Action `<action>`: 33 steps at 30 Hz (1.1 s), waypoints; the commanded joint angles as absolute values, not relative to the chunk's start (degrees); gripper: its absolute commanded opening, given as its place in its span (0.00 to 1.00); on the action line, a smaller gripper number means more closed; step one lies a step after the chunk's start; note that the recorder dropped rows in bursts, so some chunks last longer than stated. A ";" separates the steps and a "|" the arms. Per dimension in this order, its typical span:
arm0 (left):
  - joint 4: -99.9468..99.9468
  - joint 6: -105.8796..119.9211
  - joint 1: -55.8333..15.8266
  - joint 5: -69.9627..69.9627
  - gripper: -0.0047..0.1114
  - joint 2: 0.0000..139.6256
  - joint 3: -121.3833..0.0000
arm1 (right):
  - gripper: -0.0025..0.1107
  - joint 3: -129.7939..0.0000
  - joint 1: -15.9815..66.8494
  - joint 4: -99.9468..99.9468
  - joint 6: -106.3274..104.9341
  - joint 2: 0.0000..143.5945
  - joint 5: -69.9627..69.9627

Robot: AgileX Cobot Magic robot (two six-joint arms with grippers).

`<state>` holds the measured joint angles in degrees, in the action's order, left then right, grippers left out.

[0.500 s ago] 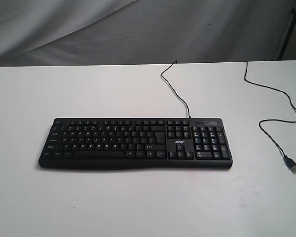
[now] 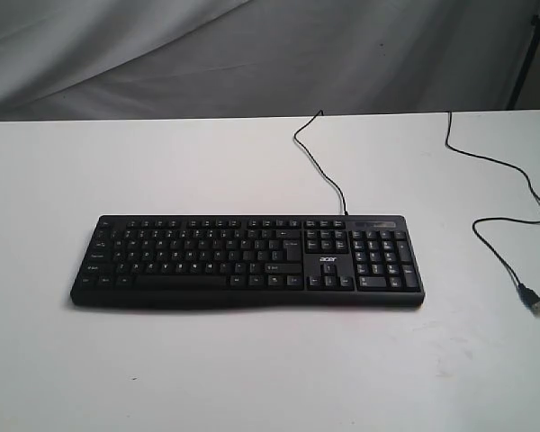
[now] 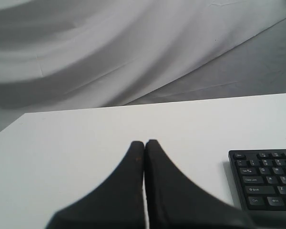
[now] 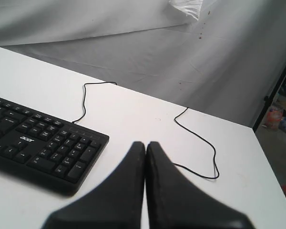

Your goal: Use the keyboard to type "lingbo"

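Observation:
The black full-size keyboard with white legends and a small "acer" logo lies flat in the middle of the white table. Neither arm shows in the exterior view. In the left wrist view my left gripper is shut with nothing in it, above bare table off the keyboard's escape-key end. My right gripper is shut and empty too, hovering off the number-pad end of the keyboard, apart from it.
The thin black USB cable runs from the keyboard's back edge, off the table's far edge and back on, ending in a loose plug at the right. Grey cloth hangs behind the table. A dark stand leg is at the far right.

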<state>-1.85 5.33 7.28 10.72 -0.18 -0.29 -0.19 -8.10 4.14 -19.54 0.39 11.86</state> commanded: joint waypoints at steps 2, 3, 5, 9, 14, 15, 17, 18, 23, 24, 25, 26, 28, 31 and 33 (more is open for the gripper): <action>-1.82 5.18 7.07 10.48 0.05 0.00 0.00 | 0.02 0.00 -8.60 3.50 -19.47 0.00 11.87; -1.82 5.18 7.07 10.48 0.05 0.00 0.00 | 0.02 0.00 -8.60 3.50 -19.49 0.00 11.87; -1.82 5.18 7.07 10.48 0.05 0.00 0.00 | 0.02 0.00 -8.60 3.50 -19.49 0.00 11.87; -1.82 5.18 7.07 10.48 0.05 0.00 0.00 | 0.02 0.00 -8.60 5.89 -19.49 0.00 13.03; -1.82 5.18 7.07 10.48 0.05 0.00 0.00 | 0.02 -8.45 -8.60 8.92 -19.49 0.19 24.84; -1.82 5.18 7.07 10.48 0.05 0.00 0.00 | 0.02 -10.34 -8.60 8.92 -19.49 1.14 26.94; -1.82 5.18 7.07 10.48 0.05 0.00 0.00 | 0.02 -15.30 -8.60 8.92 -19.49 4.28 30.77; -1.82 5.18 7.07 10.48 0.05 0.00 0.00 | 0.02 -16.82 -8.60 8.92 -19.49 5.76 31.00; -1.82 5.18 7.07 10.48 0.05 0.00 0.00 | 0.02 -25.08 -8.60 8.92 -19.49 15.73 31.00; -1.82 5.18 7.07 10.48 0.05 0.00 0.00 | 0.02 -26.19 -8.60 8.92 -19.49 17.21 31.00; -1.82 5.18 7.07 10.48 0.05 0.00 0.00 | 0.02 -27.42 -8.50 8.92 -19.49 18.98 31.00; -1.82 5.18 7.07 10.48 0.05 0.00 0.00 | 0.02 -28.54 -8.50 8.92 -19.49 20.68 31.00; -1.82 5.18 7.07 10.48 0.05 0.00 0.00 | 0.02 -30.26 -8.50 8.92 -19.49 23.44 31.00; -1.82 5.18 7.07 10.48 0.05 0.00 0.00 | 0.02 -31.89 -6.17 8.92 -18.83 27.58 31.00; -1.82 5.18 7.07 10.48 0.05 0.00 0.00 | 0.02 -32.68 -2.58 8.81 -18.65 31.44 30.65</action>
<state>-1.85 5.33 7.28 10.72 -0.18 -0.29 -31.80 -5.18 8.50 -19.10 28.24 30.74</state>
